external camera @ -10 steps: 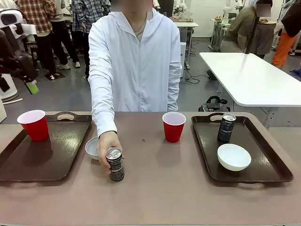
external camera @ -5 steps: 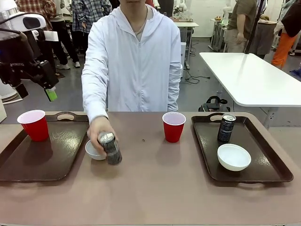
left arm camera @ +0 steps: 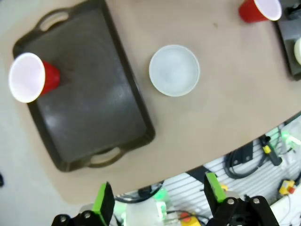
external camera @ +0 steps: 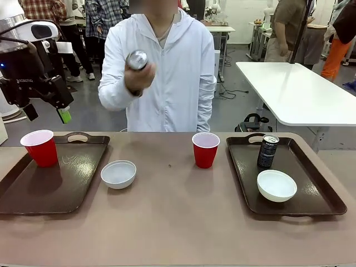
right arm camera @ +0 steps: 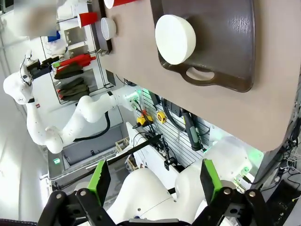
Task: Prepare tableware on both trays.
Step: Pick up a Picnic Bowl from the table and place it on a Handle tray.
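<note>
We see the left gripper hanging high over the left end of the table, its green-padded fingers spread wide with nothing between them. The right gripper is equally wide open and empty; its wrist view looks past the fingers at the near handle of the right tray.

The left tray lies along the table's left edge and carries one red cup, upright in its far left corner. A white bowl sits on the bare table just beside that tray's right edge, apart from the rim. A second red cup stands upright on the table near the far edge, just left of the right tray.

On the right tray a dark can stands upright by the far edge, next to the handle cut-out, and a second white bowl rests nearer the tray's middle.

The person at the far edge holds the other can in one hand, lifted to chest height, well clear of the table.
</note>
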`<state>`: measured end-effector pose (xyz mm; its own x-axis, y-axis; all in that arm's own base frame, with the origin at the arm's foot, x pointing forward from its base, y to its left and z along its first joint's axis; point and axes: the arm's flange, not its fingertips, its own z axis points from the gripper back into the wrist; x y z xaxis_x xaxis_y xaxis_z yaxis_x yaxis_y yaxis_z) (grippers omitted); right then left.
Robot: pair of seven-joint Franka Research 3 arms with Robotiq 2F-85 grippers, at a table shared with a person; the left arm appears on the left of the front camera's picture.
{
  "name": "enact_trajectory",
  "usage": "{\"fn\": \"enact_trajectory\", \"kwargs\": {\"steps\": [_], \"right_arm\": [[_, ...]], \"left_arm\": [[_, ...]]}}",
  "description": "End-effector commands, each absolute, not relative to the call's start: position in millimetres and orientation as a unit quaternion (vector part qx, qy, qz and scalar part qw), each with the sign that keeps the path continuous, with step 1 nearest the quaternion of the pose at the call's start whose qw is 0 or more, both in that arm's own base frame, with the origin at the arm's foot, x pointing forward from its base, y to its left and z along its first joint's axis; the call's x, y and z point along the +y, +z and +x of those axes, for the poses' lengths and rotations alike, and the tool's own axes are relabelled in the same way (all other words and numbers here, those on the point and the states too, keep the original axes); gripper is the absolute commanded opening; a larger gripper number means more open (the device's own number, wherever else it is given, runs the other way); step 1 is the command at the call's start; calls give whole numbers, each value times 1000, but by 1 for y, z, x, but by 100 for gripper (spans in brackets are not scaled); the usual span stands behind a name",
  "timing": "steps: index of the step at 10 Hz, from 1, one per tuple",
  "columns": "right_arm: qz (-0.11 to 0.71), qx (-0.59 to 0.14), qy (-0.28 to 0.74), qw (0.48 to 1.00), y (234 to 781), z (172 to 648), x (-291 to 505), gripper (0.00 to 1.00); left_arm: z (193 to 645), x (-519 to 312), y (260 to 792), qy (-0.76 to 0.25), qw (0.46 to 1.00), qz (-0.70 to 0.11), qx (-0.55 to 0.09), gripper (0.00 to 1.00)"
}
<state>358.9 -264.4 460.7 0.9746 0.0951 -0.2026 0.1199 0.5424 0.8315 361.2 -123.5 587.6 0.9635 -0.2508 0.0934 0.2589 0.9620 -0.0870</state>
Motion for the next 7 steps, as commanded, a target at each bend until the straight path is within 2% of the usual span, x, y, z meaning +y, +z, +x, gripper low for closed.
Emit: {"fn": "enact_trajectory", "kwargs": {"steps": [1, 2, 7], "right_arm": [[482, 111, -13, 869, 460, 360, -264, 100], [482, 111, -13, 869, 460, 360, -264, 100], [482, 111, -13, 869, 460, 360, -264, 100]], "left_arm": [[311, -95, 588, -196, 977, -84, -6, 100], [277, -83, 589, -234, 969, -80, -14, 100], [309, -92, 580, -183, 981, -62, -3, 100]]}}
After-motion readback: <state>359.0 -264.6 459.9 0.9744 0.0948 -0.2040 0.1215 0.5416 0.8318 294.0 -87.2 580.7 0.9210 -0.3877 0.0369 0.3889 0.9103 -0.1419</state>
